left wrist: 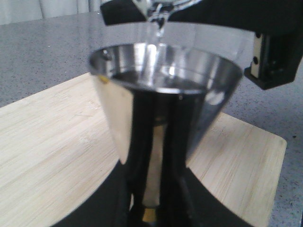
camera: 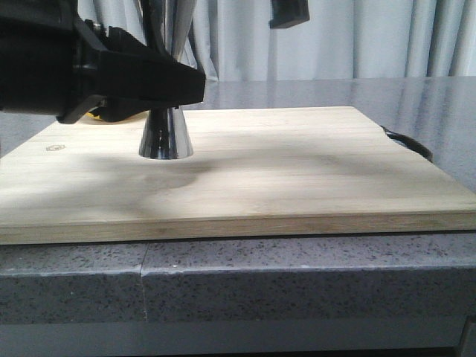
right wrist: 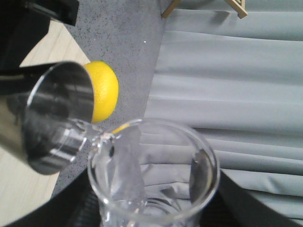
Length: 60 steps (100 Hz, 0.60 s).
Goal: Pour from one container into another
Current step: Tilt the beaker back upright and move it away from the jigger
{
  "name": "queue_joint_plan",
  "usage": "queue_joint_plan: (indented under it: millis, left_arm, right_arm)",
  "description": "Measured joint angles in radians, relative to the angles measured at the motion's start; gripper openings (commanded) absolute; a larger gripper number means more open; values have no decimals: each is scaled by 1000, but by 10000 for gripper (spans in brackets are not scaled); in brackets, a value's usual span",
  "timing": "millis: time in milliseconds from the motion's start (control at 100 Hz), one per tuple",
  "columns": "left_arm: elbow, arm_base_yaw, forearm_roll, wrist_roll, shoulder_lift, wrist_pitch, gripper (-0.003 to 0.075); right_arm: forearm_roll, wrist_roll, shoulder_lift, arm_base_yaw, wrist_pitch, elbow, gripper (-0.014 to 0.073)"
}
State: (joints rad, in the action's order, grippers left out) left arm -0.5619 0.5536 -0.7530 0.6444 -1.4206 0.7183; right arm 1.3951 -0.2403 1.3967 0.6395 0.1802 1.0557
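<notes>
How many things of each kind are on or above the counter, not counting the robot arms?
Metal cup: 1
Glass beaker: 1
Yellow fruit: 1
Wooden board: 1
Black object: 1
Total: 5

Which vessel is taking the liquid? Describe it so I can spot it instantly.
Find the wooden cutting board. In the air above its left part is the metal jigger, held by the left gripper. Unlike the clear glass beaker tipped above it, it is shiny, opaque and hourglass-shaped.
</notes>
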Motion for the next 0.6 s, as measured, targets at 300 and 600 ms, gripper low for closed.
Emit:
queue_joint_plan:
  millis: [300,600]
  left_arm:
    - [0,0,-2,0,0,0,-19]
    - [0,0,-2,0,0,0,-19]
  right_arm:
    - [44,-2,0,0,2,0,197]
    - [72,0,0,0,8,0,197]
